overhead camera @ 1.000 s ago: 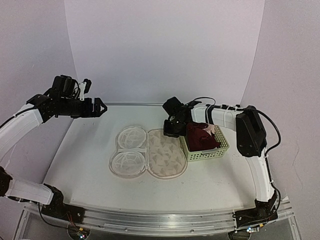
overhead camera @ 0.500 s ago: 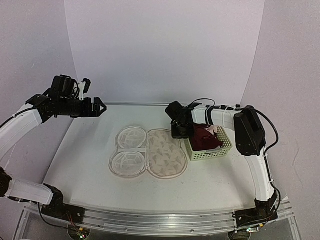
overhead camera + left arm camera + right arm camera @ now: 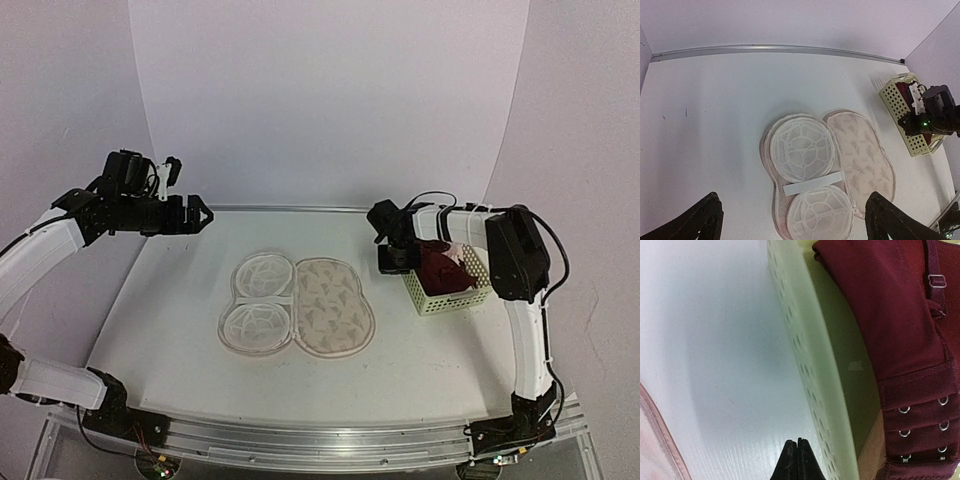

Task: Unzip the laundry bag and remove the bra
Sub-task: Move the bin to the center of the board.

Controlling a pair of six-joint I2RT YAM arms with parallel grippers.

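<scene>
The laundry bag lies unzipped and spread flat at the table's middle, its patterned half to the right and its pale mesh cups facing up. The maroon bra lies in the pale green basket at the right; the right wrist view shows it close up. My right gripper is shut and empty, its tips just outside the basket's left wall. My left gripper is open and empty, high above the table's far left.
The basket's perforated wall runs just right of my right fingertips. A corner of the bag's edge shows at the lower left of the right wrist view. The table's back rail lies beyond the bag.
The basket with the bra has slid to the right, away from the laundry bag, with my shut right gripper moving right alongside its left wall. The left arm has stayed still.
</scene>
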